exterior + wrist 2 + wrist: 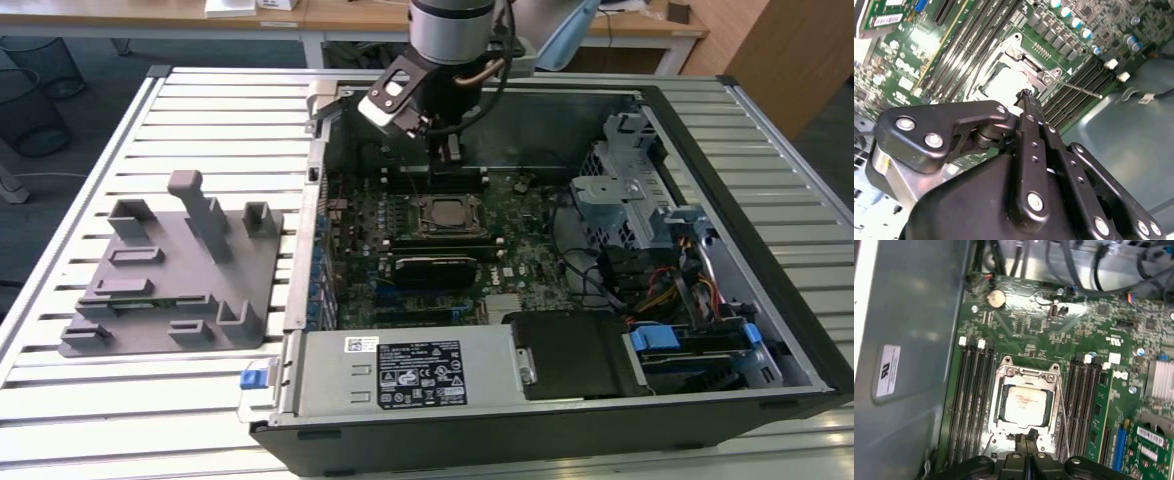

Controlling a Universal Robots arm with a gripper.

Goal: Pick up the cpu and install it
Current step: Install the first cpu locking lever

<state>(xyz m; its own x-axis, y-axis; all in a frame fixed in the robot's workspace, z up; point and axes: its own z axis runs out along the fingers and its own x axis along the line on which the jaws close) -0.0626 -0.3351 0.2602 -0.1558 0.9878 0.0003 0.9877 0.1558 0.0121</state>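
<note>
Hanging over the open computer case (561,110), my gripper (450,158) sits above the far part of the green board (521,230) in the exterior view. The cpu (441,213) lies in the socket frame (441,196), a little nearer than my tips. The grey block (174,270) stands well apart on the table (134,420), on the exterior view's left.

In the second wrist view my jaws are pressed together and hold nothing. My gripper (1026,96) points down close to the cpu (1004,82).

In the first wrist view the cpu (1024,402) lies flat inside the socket frame (1004,372), and my gripper (1026,442) is just beside its edge. I think that if I go down crooked, my tips could bump the cpu or the thin lever (1063,420) and scratch the green board. If the cpu sits wrong, a push could hurt it.
</note>
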